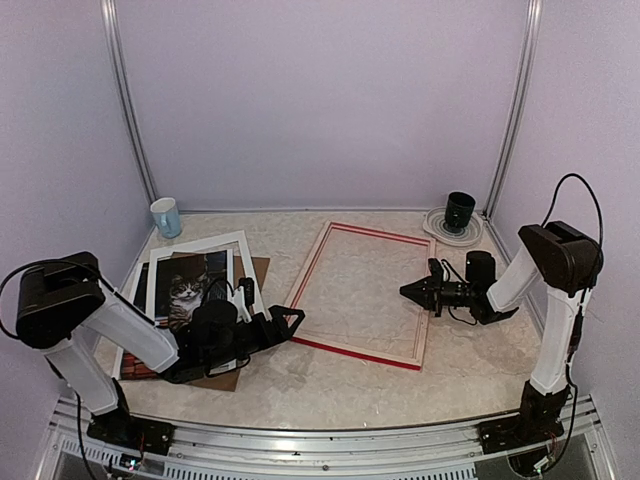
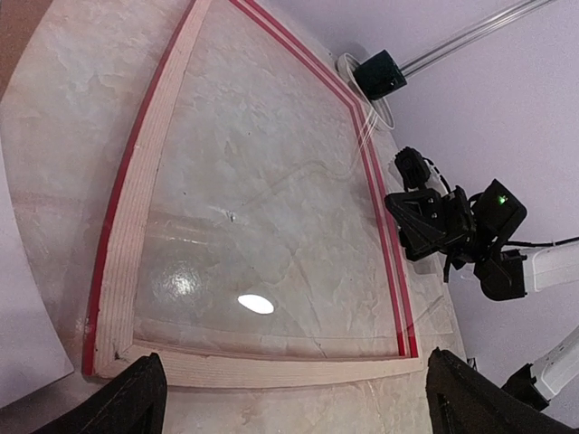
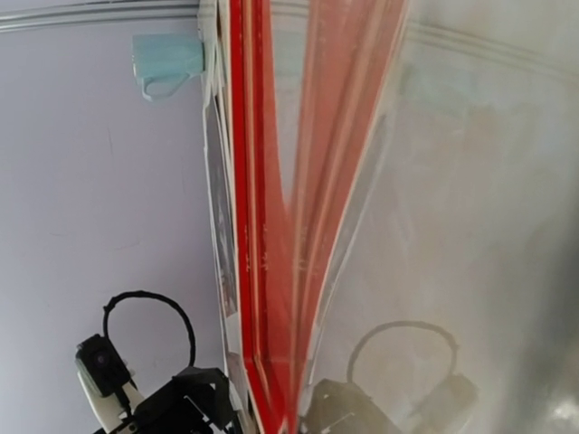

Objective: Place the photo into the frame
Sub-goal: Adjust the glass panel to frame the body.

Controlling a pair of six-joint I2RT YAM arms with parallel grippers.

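- Photo [image 1: 185, 290] lies at counter [image 1: 330, 395] left, under my left arm; frame [image 1: 362, 352] lies back-up at centre, apart.
- Left fingers [image 1: 290, 322] spread, empty; right fingers [image 1: 405, 291] pressed together on a thin clear sheet, over frame's right side.
- Risk: glossy print slips or creases when pinched flat; right fingers nudge the frame.
- Writing: none legible.

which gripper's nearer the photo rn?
Left. The left gripper hangs open just right of the photo, between it and the frame. The right gripper, shut, sits over the frame's right side, well away.
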